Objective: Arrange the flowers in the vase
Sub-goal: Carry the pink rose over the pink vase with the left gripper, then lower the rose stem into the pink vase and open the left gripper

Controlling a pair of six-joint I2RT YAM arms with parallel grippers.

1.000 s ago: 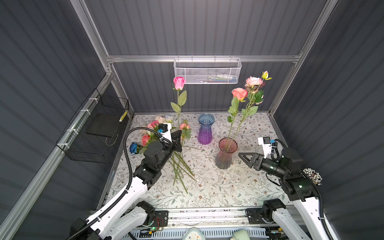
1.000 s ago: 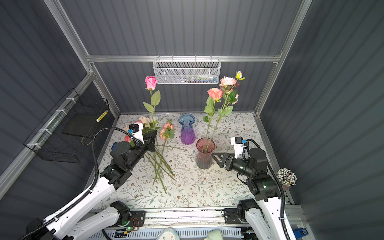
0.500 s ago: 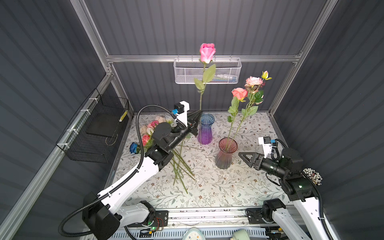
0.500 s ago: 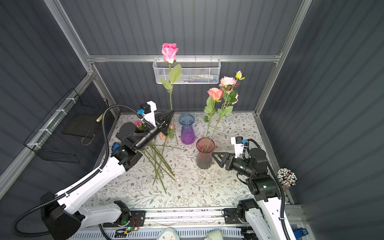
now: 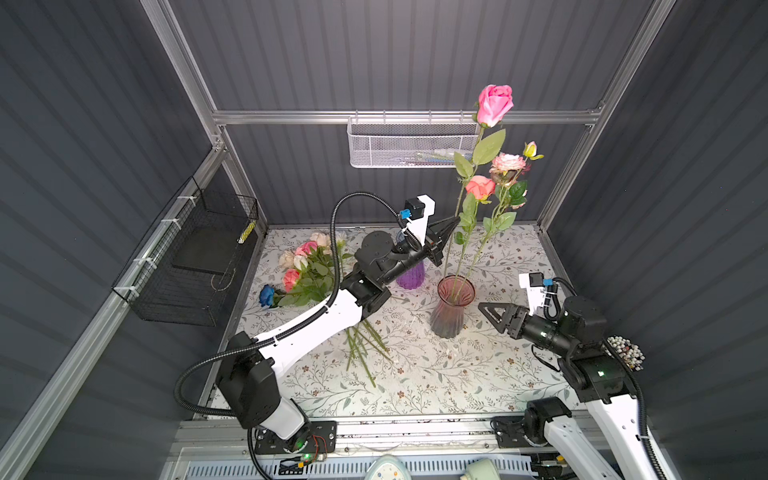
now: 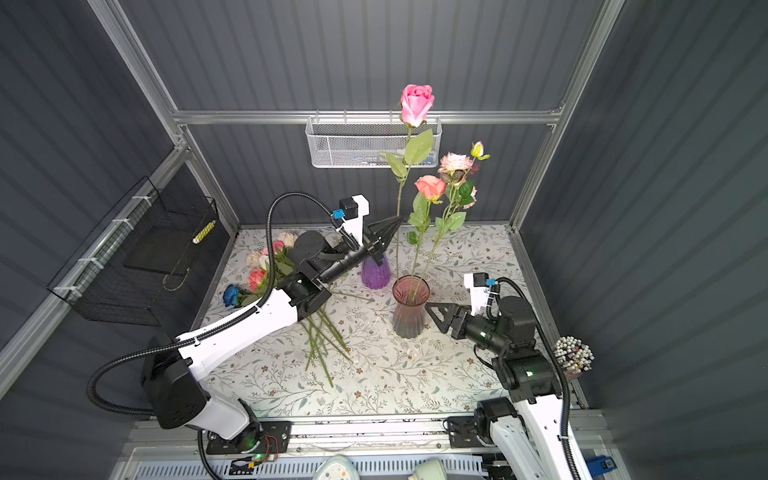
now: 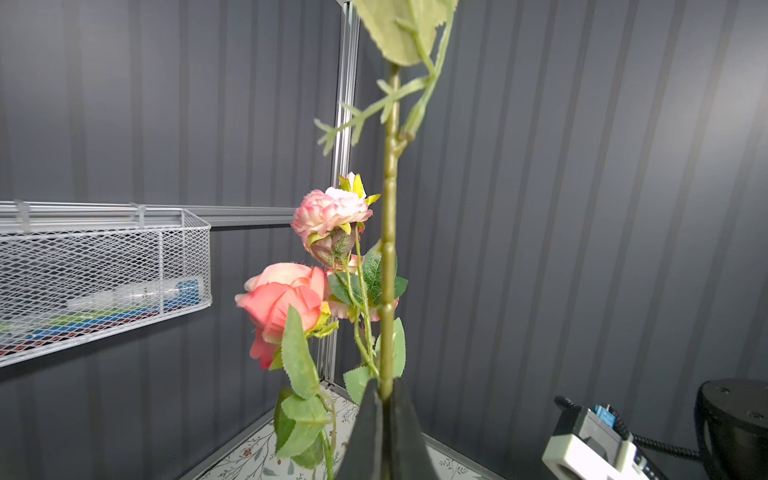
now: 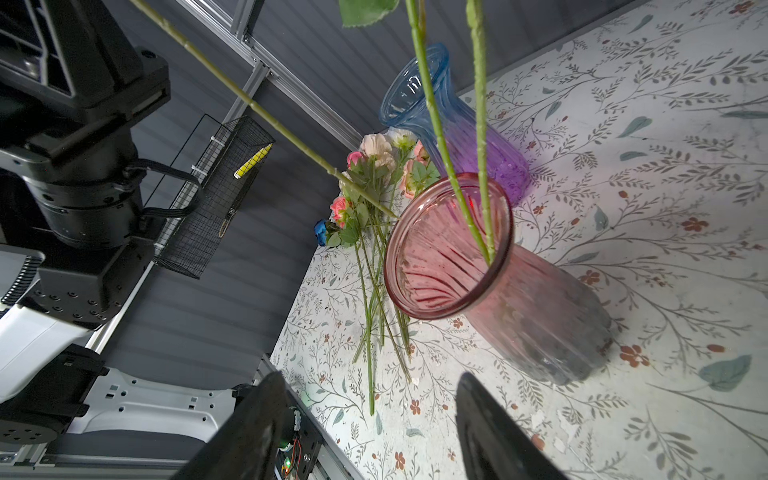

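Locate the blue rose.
In both top views the blue rose lies on the table, left of the loose flowers, near the black wire basket.

The table (image 5: 457,374) has a pale covering printed with leafy sprigs. Two glass vases stand upright on it near the middle: a pink vase (image 5: 451,309) and, just behind it and a little to the left, a blue-to-purple vase (image 6: 375,272). Over on the left the loose flowers (image 5: 309,272) lie flat in a heap, with a blue rose (image 5: 267,295) at its outer edge and the stems fanning toward the front.
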